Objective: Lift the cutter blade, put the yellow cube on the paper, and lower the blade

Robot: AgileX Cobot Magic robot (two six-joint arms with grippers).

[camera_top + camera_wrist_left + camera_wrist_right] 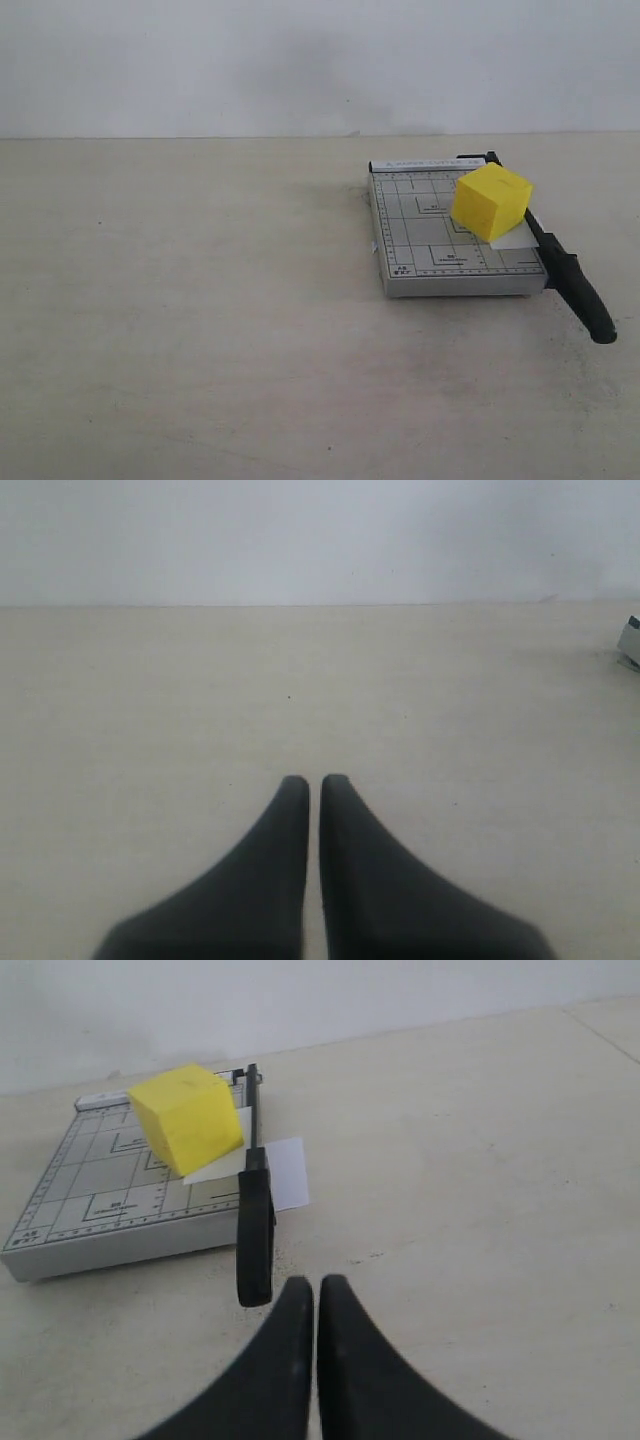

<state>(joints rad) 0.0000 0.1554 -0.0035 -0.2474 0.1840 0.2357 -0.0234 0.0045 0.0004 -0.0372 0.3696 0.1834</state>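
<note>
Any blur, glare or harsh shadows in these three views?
Exterior view: soft even light, yellow cube fairly sharp, shadows faint. Left wrist view: left gripper blurred near the lens. Right wrist view: right gripper soft-edged, cutter blade in focus; no glare.

You see the yellow cube (490, 202), bright and plain-faced, resting on the paper (514, 236); the thin white sheet lies flat, poking out beneath the cutter blade (566, 268); the black blade lies lowered along the grey board (420, 240), its thick handle overhanging the front.
</note>
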